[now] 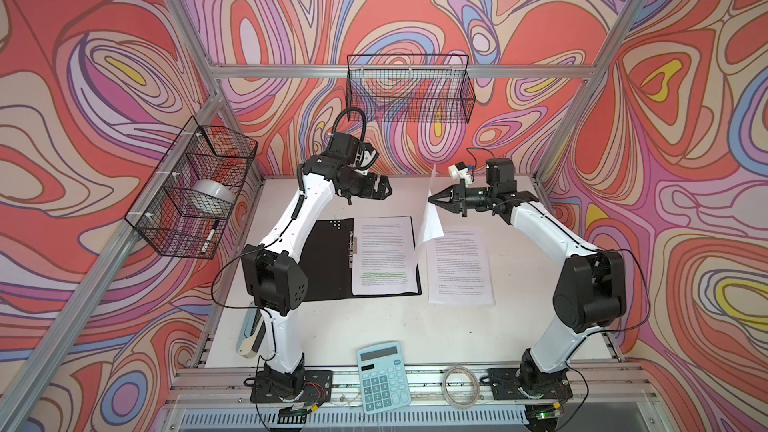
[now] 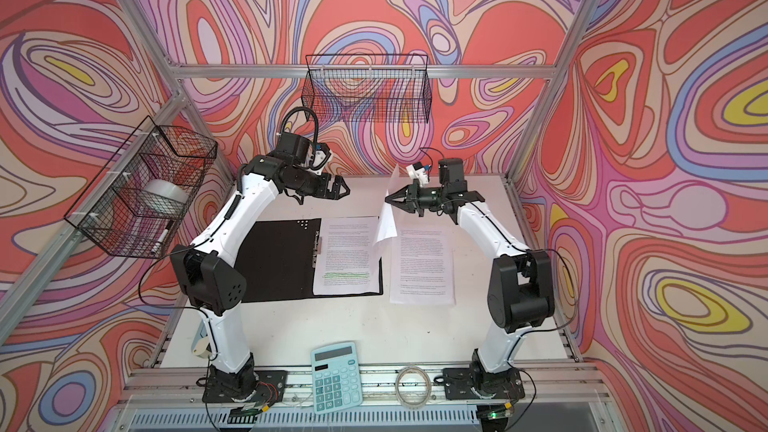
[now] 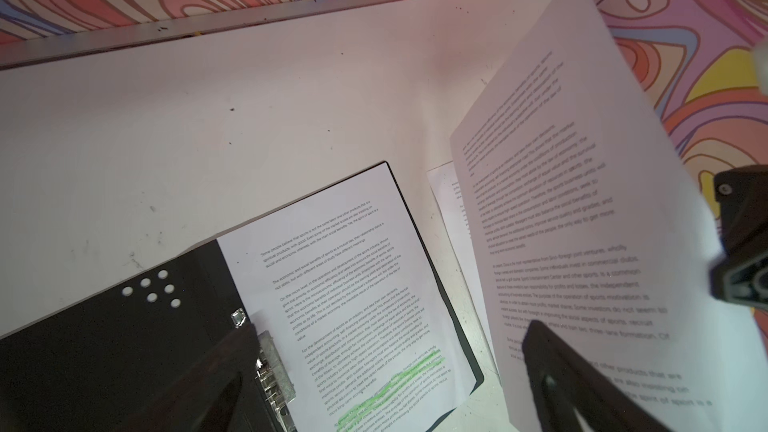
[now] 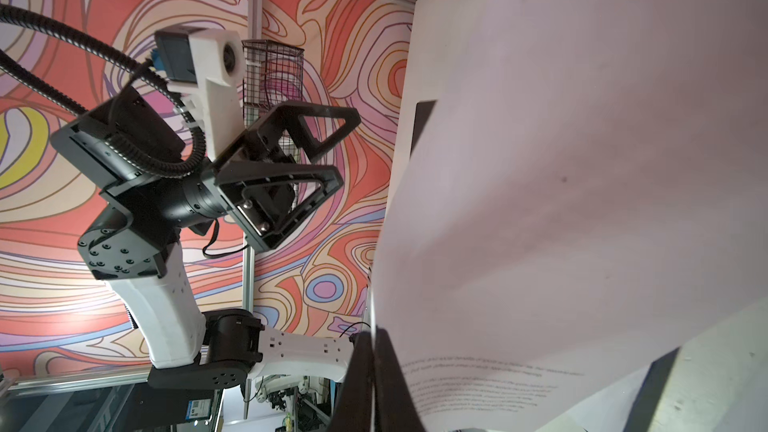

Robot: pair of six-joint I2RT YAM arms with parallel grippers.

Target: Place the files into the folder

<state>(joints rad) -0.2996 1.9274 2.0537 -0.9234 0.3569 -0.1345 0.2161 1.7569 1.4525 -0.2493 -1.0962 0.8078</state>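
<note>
while the left tool gapes empty, the right tool pinches a raised sheet.

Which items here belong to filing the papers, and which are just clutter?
Job: open folder; highlighted sheet lying in it; lifted sheet pinched by the right gripper; third sheet flat beside the folder.
Lying about: calculator; white bowl and marker in the side basket; coiled cord.
</note>
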